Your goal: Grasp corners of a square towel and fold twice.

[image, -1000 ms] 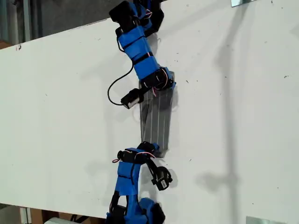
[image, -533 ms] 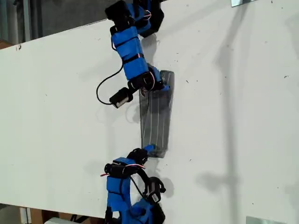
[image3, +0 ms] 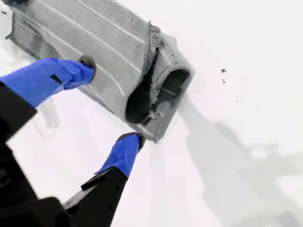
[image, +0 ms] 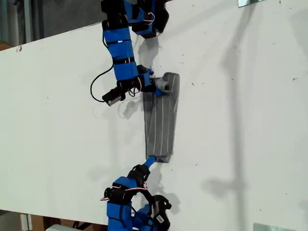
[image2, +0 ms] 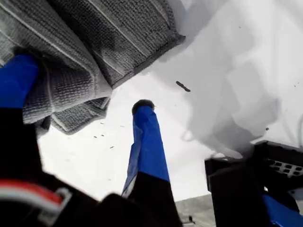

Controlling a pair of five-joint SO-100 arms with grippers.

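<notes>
Both arms pulled back; my first gripper (image2: pixel 90 94) and my second gripper (image3: pixel 113 101) gaped wide beside the folded towel (image: pixel 162 118), holding nothing.

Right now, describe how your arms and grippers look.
Both arms are bright blue segments joined by black motor blocks, with thin red and white wires at the joints. A black cable loops from the arm at the exterior view's top. My first gripper and my second gripper have blue fingers with dark rounded tips on black bases.
</notes>
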